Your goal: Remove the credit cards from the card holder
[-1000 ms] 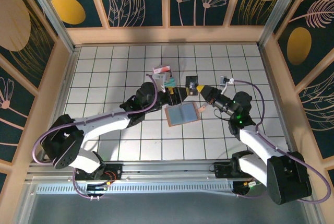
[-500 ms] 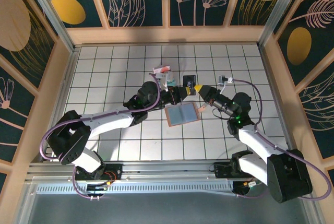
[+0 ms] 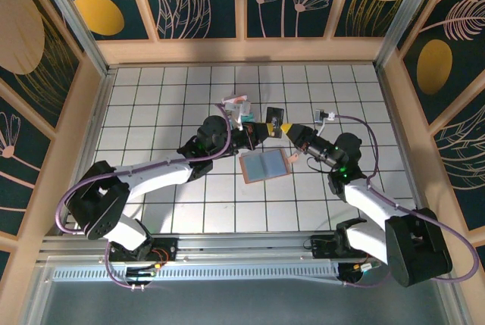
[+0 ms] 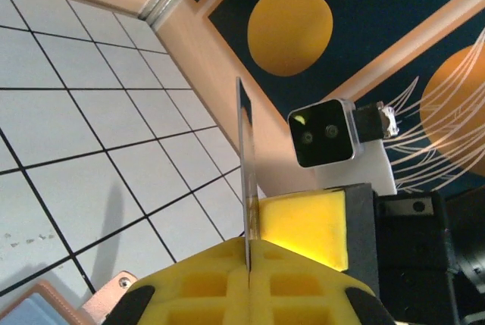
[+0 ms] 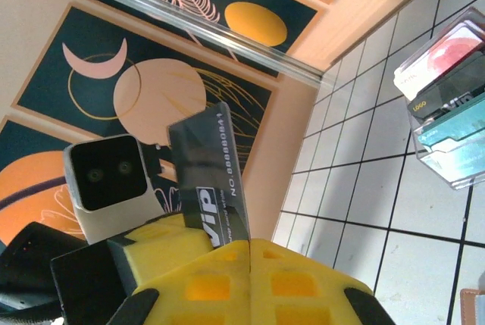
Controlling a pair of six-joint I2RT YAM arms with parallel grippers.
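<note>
Card holder (image 3: 264, 164) open; case (image 5: 457, 177) holds cards (image 5: 447, 105).

My card holder (image 3: 264, 164) lies opened flat on the table (image 3: 151, 113), grey-blue inner faces up inside a pinkish-tan rim. It sits slightly askew, with its small tan strap tab (image 3: 294, 157) sticking out on its right side. One card (image 5: 211, 160) is out of it, dark and glossy with white "VIP" and a row of digits on its face, held up on edge in the air just beyond the holder. I have it pinched by one end in my left gripper (image 4: 248, 253) and my right gripper (image 5: 250, 253), both closed on it side by side.
</note>
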